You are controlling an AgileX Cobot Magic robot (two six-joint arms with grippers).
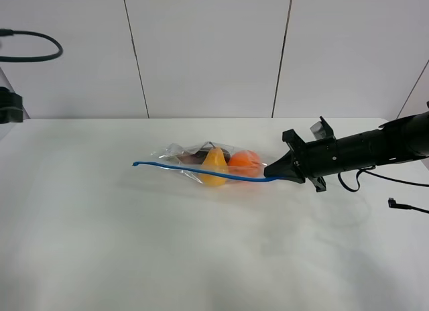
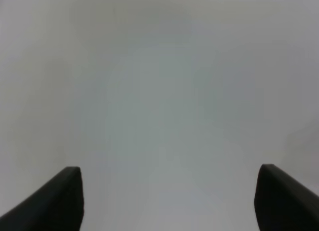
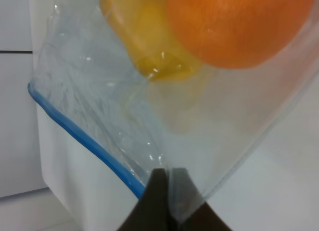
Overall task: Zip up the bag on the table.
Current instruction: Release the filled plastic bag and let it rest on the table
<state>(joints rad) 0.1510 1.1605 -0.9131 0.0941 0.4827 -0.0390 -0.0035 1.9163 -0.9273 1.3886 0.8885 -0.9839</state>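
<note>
Right tool (image 1: 271, 171) clamps one end of the thin blue seal strip (image 1: 181, 168) on the clear crinkly zip bag (image 1: 201, 157). The strip runs leftward from it. Left tool (image 2: 169, 173) gapes empty.

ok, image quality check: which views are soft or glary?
Exterior high: sharp, evenly lit, only faint soft shadows on the table. Left wrist: blank soft grey, just the open left hand in frame. Right wrist: too close, orange and pear blurred, small glints on the bag the right hand pinches.
</note>
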